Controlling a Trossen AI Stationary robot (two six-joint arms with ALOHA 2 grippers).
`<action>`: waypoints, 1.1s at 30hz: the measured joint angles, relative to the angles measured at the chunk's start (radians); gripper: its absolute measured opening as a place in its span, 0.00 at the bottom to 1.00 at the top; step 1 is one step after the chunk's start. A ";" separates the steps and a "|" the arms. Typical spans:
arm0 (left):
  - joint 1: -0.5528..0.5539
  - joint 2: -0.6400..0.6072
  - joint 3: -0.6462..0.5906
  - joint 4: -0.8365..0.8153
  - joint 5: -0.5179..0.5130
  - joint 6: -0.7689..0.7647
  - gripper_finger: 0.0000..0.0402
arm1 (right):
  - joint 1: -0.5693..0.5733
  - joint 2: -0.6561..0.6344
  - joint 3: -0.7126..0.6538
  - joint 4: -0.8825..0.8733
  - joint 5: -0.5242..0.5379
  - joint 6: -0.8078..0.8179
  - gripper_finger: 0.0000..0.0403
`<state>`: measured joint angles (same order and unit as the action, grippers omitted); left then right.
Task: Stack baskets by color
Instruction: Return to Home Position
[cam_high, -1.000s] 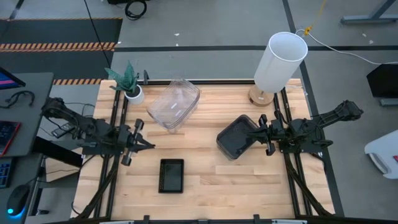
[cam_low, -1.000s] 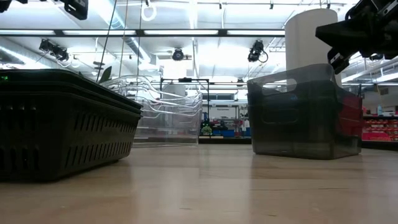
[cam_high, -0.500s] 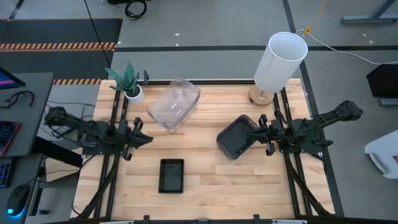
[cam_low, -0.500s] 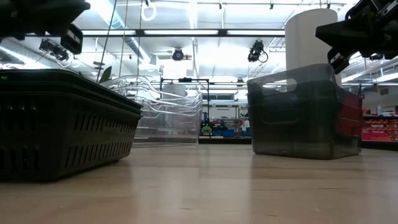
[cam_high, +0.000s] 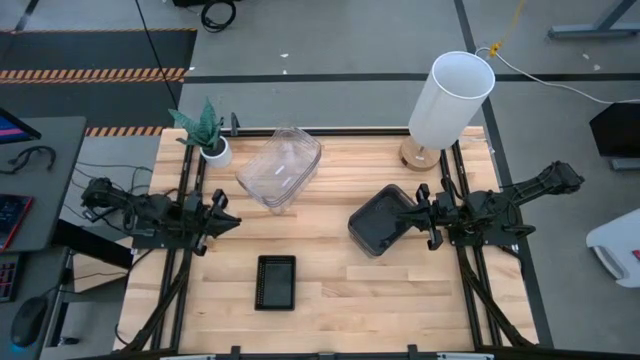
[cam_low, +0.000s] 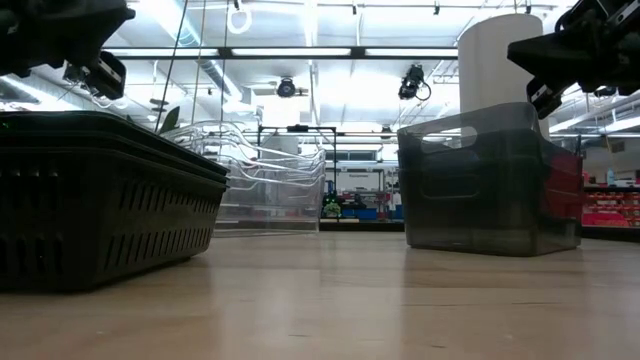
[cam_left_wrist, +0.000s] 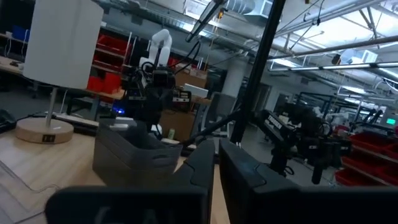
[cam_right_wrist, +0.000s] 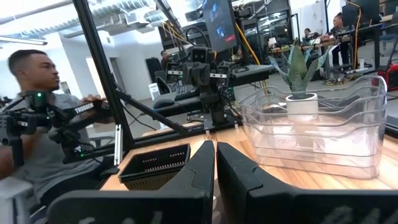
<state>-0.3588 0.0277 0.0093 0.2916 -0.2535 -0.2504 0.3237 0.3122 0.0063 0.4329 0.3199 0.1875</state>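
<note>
**Three stacks stood, both arms at their own sides**

High view: on the table (cam_high: 340, 310) the baskets stood in three piles. The clear stack (cam_high: 280, 168) was at the far left part, near the plant (cam_high: 207, 135). The grey stack (cam_high: 380, 220) was at the right, its long axis lying diagonally. The black stack (cam_high: 275, 282) was at the near middle. The left arm (cam_high: 150, 212) lay at the left edge; the left jaws pointed inward, well apart from every pile. The right arm (cam_high: 500, 210) lay at the right edge, and the right jaws were just beside the grey stack's right end, pointing at it. I judged that this arm was already at its rest place.

Low view: the right arm (cam_low: 575, 45) hung above the grey stack (cam_low: 490, 180), apart from its rim, near the lamp (cam_low: 500, 60).

Left wrist view: the left jaws were closed to a thin slit and held nothing.

Right wrist view: the right jaws were also closed and empty; a person (cam_right_wrist: 31, 124) sat beyond the table.
</note>
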 joint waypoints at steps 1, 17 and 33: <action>0.000 -0.004 0.000 -0.002 0.000 0.000 0.08 | 0.000 0.000 0.000 0.001 0.000 0.000 0.06; -0.001 -0.002 0.000 0.003 0.000 0.001 0.07 | 0.000 0.000 0.000 0.000 0.000 0.000 0.06; -0.001 -0.002 -0.001 0.003 0.000 0.002 0.06 | 0.000 0.000 0.000 0.000 0.000 0.000 0.06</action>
<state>-0.3595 0.0257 0.0086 0.2949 -0.2535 -0.2488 0.3237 0.3122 0.0063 0.4328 0.3199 0.1875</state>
